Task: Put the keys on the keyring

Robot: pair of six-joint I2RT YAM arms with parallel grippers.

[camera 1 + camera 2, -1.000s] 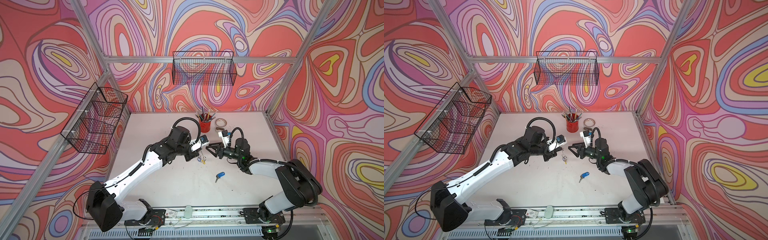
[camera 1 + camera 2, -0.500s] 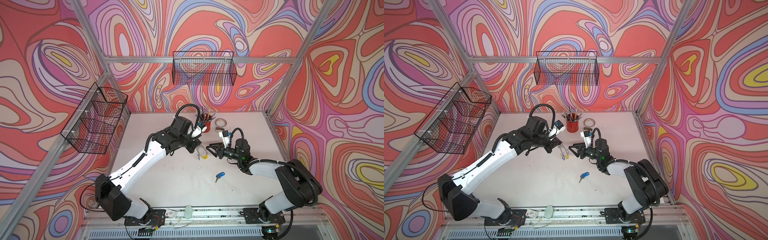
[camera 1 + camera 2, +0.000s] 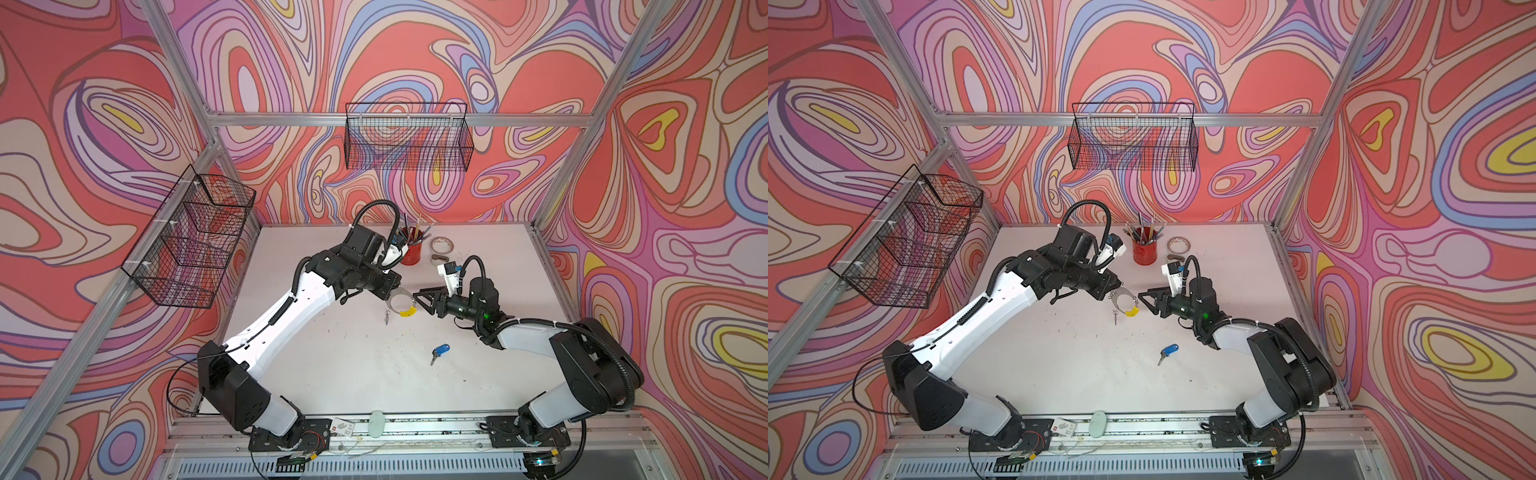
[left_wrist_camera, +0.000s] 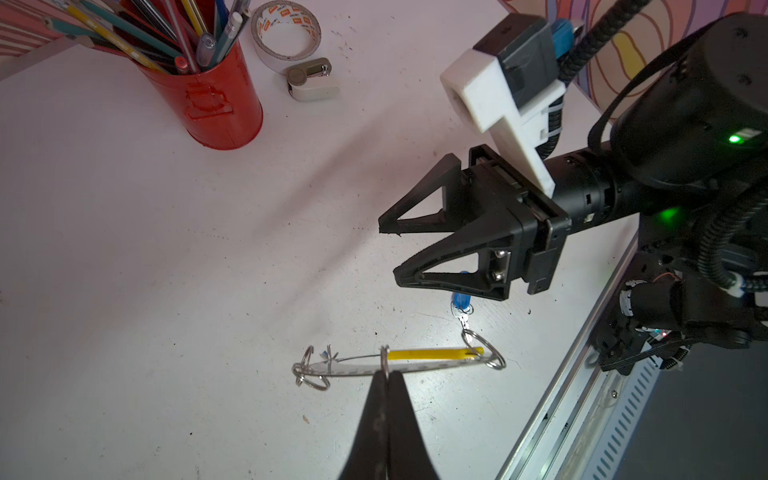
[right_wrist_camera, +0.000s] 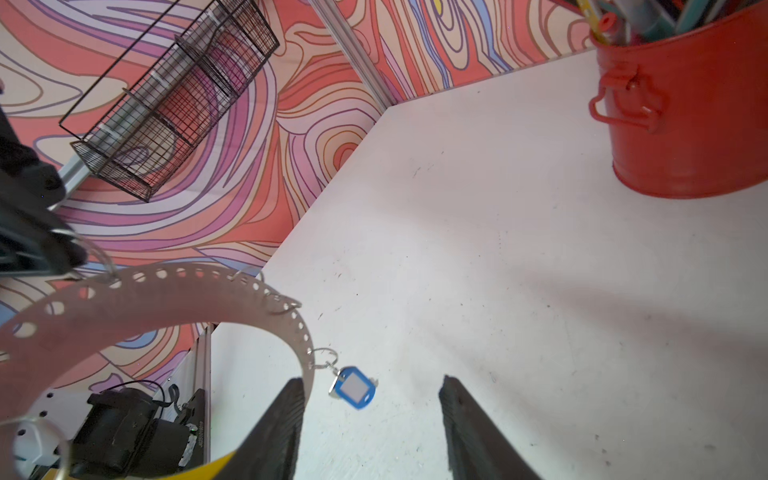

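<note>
My left gripper (image 4: 386, 374) is shut on a small wire loop of the keyring (image 4: 357, 368), holding the perforated silver hoop with its yellow segment above the table in both top views (image 3: 402, 303) (image 3: 1124, 302). One key with a blue tag (image 5: 353, 387) hangs from the hoop (image 5: 166, 286) by a split ring, and it shows under the hoop in a top view (image 3: 387, 318). The other key (image 3: 439, 351) (image 3: 1167, 352) lies loose on the table toward the front. My right gripper (image 3: 423, 301) (image 5: 370, 382) is open and holds nothing, with one finger beside the hoop's rim.
A red cup of pencils (image 3: 411, 253), a tape roll (image 3: 441, 244) and a small beige device (image 3: 440, 259) stand at the back of the white table (image 3: 332, 374). Wire baskets hang on the left wall (image 3: 191, 241) and the back wall (image 3: 409, 141). A metal rail (image 3: 415, 424) runs along the front edge.
My left wrist has swung back and turned, so the hanging keyring went from edge-on to face-on in the top views, beside the right gripper's fingertips. The right arm stayed put, jaws slightly wider.
</note>
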